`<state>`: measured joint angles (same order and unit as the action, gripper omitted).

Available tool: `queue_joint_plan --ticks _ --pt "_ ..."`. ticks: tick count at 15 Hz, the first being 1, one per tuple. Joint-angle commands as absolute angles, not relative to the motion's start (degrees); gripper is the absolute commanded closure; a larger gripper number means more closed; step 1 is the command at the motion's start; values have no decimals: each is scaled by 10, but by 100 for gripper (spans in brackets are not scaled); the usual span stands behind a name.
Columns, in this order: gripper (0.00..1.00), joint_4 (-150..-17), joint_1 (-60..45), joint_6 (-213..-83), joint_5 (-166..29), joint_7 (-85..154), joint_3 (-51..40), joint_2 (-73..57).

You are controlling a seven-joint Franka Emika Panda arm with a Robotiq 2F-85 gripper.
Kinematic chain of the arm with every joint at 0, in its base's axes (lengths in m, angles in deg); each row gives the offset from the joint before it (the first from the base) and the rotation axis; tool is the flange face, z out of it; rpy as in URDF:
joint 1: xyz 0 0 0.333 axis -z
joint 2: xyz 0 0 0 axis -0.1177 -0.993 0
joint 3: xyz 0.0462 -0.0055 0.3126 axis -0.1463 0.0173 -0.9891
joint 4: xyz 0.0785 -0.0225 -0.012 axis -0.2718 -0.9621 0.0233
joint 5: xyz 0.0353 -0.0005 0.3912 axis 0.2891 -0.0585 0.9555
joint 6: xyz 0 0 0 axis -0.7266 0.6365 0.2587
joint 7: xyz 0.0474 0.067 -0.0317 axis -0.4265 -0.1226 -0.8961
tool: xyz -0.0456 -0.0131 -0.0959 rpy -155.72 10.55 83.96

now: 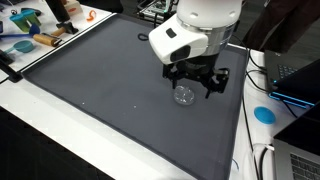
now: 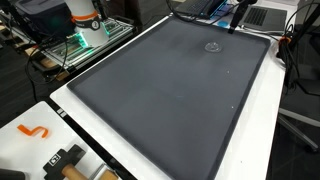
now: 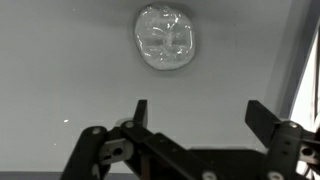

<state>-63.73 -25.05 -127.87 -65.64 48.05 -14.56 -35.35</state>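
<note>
Approaching, step in hand: gripper (image 3: 197, 108) was judged to be lining up over the clear round object (image 3: 165, 38); nothing gripped yet.
Next move: would call for centring the jaws on the object, which sat off-centre in the wrist view, then lowering squarely.
Pincer: stood wide apart; fingers (image 3: 140, 110) were empty and touched nothing.
Object position: lay ahead of the fingertips, apart from them, on the dark mat (image 1: 90, 95).
Farther out: the mat's edge ran near the object in the second exterior view.

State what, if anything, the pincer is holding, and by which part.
Nothing is held. The pincer stands open and empty; the clear round object lies untouched on the grey mat.
</note>
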Motion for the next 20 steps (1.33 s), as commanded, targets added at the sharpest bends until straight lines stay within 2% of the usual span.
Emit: queue_joint_plan --ticks 1,9,10,20 --pt "0 -673 -242 -1261 -633 485 -153 -318" --pt "0 -733 -250 -1229 -639 492 -155 -243" --pt "0 -686 -251 -1233 -646 486 -153 -279" --pt "0 -710 -251 -1231 -647 488 -154 -258"
